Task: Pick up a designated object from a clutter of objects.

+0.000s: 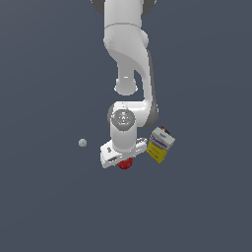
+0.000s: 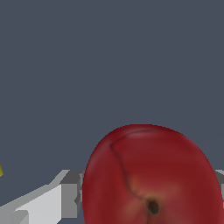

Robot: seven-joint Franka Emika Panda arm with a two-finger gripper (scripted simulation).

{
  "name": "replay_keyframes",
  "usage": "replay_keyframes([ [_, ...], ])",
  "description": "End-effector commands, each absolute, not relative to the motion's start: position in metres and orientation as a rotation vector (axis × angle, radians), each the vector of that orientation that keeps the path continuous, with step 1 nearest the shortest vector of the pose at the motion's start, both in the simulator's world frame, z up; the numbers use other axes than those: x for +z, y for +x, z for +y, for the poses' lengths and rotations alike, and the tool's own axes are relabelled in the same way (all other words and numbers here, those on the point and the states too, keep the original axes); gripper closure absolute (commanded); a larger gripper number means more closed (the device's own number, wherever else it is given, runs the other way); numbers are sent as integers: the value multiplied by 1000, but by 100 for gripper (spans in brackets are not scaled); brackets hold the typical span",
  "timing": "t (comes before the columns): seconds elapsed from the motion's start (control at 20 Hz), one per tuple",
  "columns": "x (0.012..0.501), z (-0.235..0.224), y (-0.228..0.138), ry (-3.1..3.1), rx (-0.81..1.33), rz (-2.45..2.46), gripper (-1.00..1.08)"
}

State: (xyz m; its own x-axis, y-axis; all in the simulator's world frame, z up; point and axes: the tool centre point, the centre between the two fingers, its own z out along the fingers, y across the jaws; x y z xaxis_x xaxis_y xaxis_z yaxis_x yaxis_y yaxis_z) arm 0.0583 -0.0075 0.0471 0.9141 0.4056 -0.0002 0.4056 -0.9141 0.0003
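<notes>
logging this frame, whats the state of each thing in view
red fruit: between the tool's fingers, fills the lower middle and right of the wrist view
tool: lowered around the fruit; grip not confirmable
yellow-and-white box: tilted, beside the arm
grey-white ball: alone, apart from the rest

No legible text anywhere

The yellow-and-white box [image 1: 160, 143] carries a band of blue print on its white face (a label of some kind), but it is too small and blurred to read; nothing else shows any lettering, number or sign.
</notes>
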Motion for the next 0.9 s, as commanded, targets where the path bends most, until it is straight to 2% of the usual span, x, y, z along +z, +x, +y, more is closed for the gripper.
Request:
replay_keyframes([
  [0.0, 46, -7, 58, 3073, 0, 653, 108],
  [0.5, 50, -8, 59, 3073, 0, 651, 108],
  [0.85, 80, -7, 62, 3073, 0, 651, 108],
])
